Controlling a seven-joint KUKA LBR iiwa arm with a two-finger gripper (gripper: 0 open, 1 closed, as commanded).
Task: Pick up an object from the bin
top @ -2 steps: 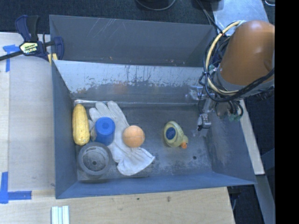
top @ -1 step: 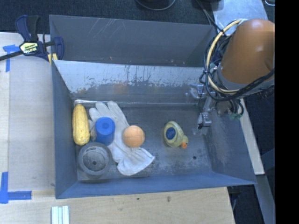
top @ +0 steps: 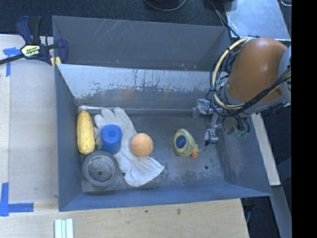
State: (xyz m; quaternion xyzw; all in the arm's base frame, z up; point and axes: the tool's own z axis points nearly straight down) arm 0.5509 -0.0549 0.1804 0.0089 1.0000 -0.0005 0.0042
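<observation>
The gripper [top: 212, 134] hangs right of centre in the bin [top: 148, 90], just beside a yellow-green round toy [top: 183, 143]; whether it is wide or narrow I cannot tell.

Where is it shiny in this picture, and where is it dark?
Camera view: light comes from above, leaving a pale sheen on the slanted back wall of the bin. Camera view again: the orange ball is brightest on top and shaded underneath, and the floor below the tool shows no strong shadow.

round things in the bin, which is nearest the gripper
Yellow-green disc with blue centre, just left of the gripper; orange ball and grey roll lie farther left.
</observation>
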